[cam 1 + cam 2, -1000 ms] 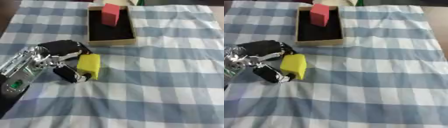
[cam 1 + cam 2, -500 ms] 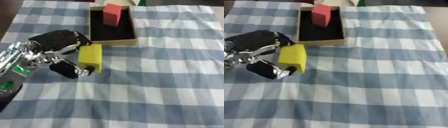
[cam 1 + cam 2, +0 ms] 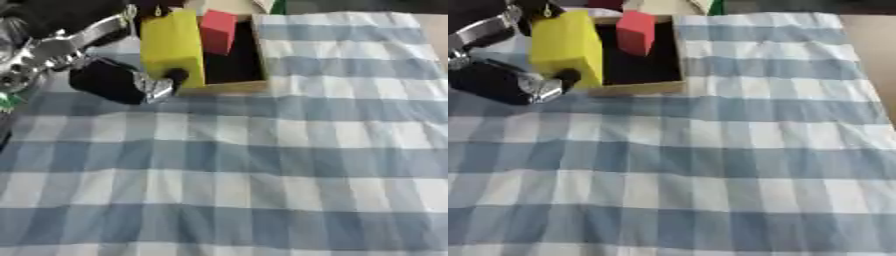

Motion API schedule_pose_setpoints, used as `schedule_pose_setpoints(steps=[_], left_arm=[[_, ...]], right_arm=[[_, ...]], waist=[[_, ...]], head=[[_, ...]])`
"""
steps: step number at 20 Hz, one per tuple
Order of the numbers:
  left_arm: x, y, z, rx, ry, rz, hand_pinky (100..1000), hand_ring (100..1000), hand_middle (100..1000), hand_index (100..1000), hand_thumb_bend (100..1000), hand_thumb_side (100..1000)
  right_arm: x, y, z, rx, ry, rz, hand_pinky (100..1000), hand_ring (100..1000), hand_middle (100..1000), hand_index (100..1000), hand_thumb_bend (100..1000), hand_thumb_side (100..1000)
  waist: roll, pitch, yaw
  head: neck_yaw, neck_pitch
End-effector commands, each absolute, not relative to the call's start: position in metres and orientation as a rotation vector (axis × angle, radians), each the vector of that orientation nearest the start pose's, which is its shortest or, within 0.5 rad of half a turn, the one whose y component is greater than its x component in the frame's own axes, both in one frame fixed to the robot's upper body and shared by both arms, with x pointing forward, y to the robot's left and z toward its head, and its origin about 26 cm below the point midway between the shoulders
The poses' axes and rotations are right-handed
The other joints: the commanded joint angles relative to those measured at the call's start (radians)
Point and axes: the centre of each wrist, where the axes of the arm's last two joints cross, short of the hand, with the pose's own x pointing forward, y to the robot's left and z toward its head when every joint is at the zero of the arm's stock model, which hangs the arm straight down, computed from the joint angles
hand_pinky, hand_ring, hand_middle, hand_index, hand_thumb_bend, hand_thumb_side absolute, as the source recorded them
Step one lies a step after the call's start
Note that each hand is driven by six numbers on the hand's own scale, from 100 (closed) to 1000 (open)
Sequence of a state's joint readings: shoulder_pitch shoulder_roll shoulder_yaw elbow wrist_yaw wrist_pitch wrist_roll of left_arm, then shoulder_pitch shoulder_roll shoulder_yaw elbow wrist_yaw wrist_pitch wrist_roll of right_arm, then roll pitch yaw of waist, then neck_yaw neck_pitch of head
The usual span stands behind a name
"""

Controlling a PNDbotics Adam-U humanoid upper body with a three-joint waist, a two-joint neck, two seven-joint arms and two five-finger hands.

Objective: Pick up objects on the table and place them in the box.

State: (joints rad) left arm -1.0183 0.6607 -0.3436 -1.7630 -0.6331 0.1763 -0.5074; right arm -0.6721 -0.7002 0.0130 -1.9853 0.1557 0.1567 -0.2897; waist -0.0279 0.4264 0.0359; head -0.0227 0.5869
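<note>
Nearest the camera, the blue-and-white checked cloth [image 3: 262, 175] spreads over the desk and fills the whole lower half of the frame, with a strip of bare brown desk [image 3: 877, 45] showing at the upper right edge in the right eye view. Up into the upper left of the frame, and there is the left hand [image 3: 118, 82], black with silver parts, grasping the yellow block [image 3: 172, 47]: the thumb curls under the block's lower end while the fingers wrap it from the far side. The block stands tall and slightly tilted, lifted over the left rim of the box [image 3: 236, 89], its lower end level with the box's near left corner. The box is shallow, tan-walled and dark inside. Inside it, toward the far end, a red block [image 3: 217, 31] stands upright on the dark floor, just beside the yellow one. The right hand does not show in either view.
</note>
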Motion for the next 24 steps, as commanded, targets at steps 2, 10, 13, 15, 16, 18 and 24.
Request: schedule_pose_setpoints(steps=[2, 10, 13, 15, 16, 18, 24], left_arm=[[0.361, 0.194, 0.382, -1.495, 2.632, 2.014, 616, 617, 578, 778, 100, 614], [0.410, 0.206, 0.374, -1.651, 2.701, 1.942, 612, 611, 573, 776, 100, 617], [0.425, 0.212, 0.367, -1.667, 2.733, 1.938, 610, 610, 571, 777, 100, 619], [0.432, 0.216, 0.363, -1.676, 2.754, 1.937, 610, 610, 572, 779, 100, 619], [0.435, 0.217, 0.360, -1.682, 2.762, 1.936, 610, 610, 572, 780, 100, 620], [0.440, 0.220, 0.356, -1.692, 2.772, 1.938, 610, 610, 572, 780, 100, 621], [0.448, 0.222, 0.348, -1.718, 2.786, 1.936, 614, 615, 578, 786, 100, 634]], right_arm=[[0.295, -0.268, 0.354, 1.076, 3.325, -0.516, 810, 835, 612, 802, 216, 757], [0.294, -0.263, 0.359, 1.028, 3.319, -0.509, 809, 835, 611, 802, 215, 759], [0.294, -0.261, 0.362, 1.008, 3.318, -0.503, 809, 835, 611, 801, 216, 759], [0.294, -0.260, 0.363, 0.995, 3.316, -0.498, 809, 835, 611, 801, 216, 760], [0.294, -0.259, 0.363, 0.991, 3.316, -0.494, 809, 835, 610, 801, 215, 760], [0.293, -0.259, 0.364, 0.988, 3.317, -0.488, 809, 835, 610, 800, 215, 760], [0.293, -0.258, 0.365, 0.971, 3.320, -0.473, 808, 835, 609, 799, 214, 762]], waist=[[0.005, -0.013, -0.017], [0.010, 0.012, -0.061], [0.013, 0.022, -0.079], [0.016, 0.029, -0.094], [0.017, 0.033, -0.100], [0.019, 0.038, -0.108], [0.024, 0.050, -0.123]], head=[[0.018, -0.027], [0.049, -0.051], [0.063, -0.062], [0.073, -0.069], [0.077, -0.071], [0.081, -0.074], [0.088, -0.079]])
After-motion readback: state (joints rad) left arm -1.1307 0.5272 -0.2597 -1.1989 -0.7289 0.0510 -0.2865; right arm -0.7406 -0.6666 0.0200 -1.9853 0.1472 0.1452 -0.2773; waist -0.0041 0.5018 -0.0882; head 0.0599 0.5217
